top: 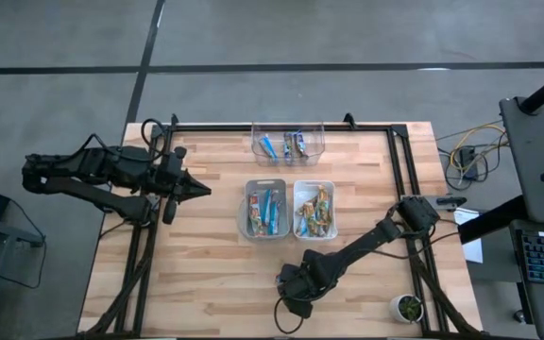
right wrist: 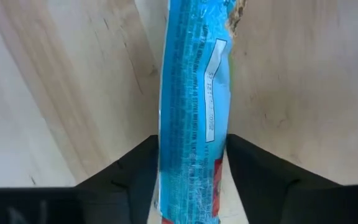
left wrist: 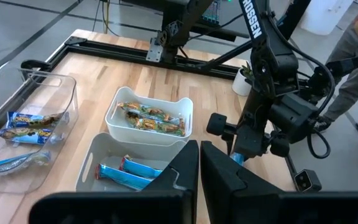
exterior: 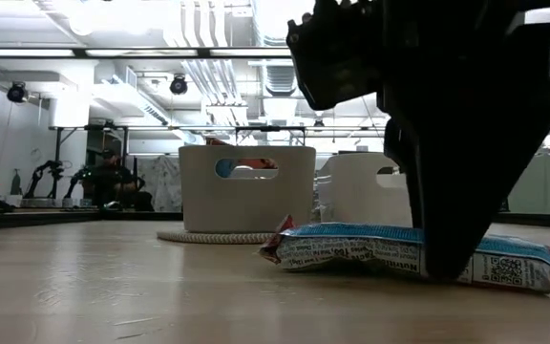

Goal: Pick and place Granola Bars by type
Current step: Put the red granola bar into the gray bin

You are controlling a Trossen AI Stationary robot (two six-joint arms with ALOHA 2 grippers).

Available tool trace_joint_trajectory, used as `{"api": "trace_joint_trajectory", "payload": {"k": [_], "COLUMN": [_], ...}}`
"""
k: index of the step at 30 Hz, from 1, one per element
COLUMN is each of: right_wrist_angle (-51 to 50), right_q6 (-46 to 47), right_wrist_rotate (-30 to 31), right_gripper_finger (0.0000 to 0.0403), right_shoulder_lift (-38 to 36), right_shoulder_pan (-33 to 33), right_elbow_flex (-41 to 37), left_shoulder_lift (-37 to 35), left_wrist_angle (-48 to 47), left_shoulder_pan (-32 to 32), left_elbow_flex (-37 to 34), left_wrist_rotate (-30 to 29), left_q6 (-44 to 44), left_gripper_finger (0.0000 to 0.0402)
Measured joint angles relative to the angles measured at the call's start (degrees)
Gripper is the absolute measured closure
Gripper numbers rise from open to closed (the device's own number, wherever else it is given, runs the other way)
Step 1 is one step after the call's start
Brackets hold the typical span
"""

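On the left of the worktop (top: 206, 274) the left gripper (top: 199, 190) waits above the wood with its fingers closed on nothing, pointing toward the bins.

In the middle stand three bins. The clear bin (top: 288, 143) at the far edge holds a few wrapped bars, blue ones and at least one darker — these are not yet sorted. Nearer, two bins sit side by side: the grey bin (top: 263, 209) with blue bars (top: 270, 210) in it, and just to its right the white bin (top: 314, 209) with the greenish-gold bars (top: 315, 212). Each of these two seems to hold only one type, so I judge the sorting well under way but not finished.

Nearer the front and a little to the right, the right gripper (top: 296, 283) is down at the worktop over a single blue bar (right wrist: 194, 106). That bar lies flat on the wood, well apart from the bins, and in the right wrist view it runs lengthwise between the two fingers (right wrist: 135, 171), one on each long side. The fingers look to be at or very near the wrapper's edges — whether they are already pinching it I cannot tell. The low view shows the bar resting on the wood, not lifted.

What is left, as I read it: lift this blue bar into the grey bin, then clear the bars in the clear bin.
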Motion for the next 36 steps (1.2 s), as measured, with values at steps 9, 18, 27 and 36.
{"api": "trace_joint_trajectory", "payload": {"k": [9, 18, 27, 36], "right_wrist_angle": [0.1, -0.1, -0.7, -8.8], "right_q6": [0.0, -0.2, -0.8, -2.4], "right_wrist_rotate": [-0.2, -0.4, -0.4, -0.2], "right_gripper_finger": [0.0303, 0.0345, 0.0346, 0.0347], "right_shoulder_lift": [0.0, -0.2, -0.8, -0.8], "right_shoulder_pan": [0.0, -0.4, -2.6, -6.6], "right_elbow_flex": [-0.1, 2.1, 8.4, 15.9], "left_shoulder_lift": [0.0, 0.0, 0.0, 0.0], "left_wrist_angle": [0.0, 0.0, 0.0, 0.0], "left_shoulder_pan": [0.0, 0.0, 0.0, 0.0], "left_elbow_flex": [0.0, 0.0, 0.0, 0.0], "left_wrist_rotate": [0.0, 0.0, 0.0, 0.0], "left_q6": [0.0, 0.0, 0.0, 0.0], "left_gripper_finger": [0.0401, 0.0401, 0.0401, 0.0401]}}
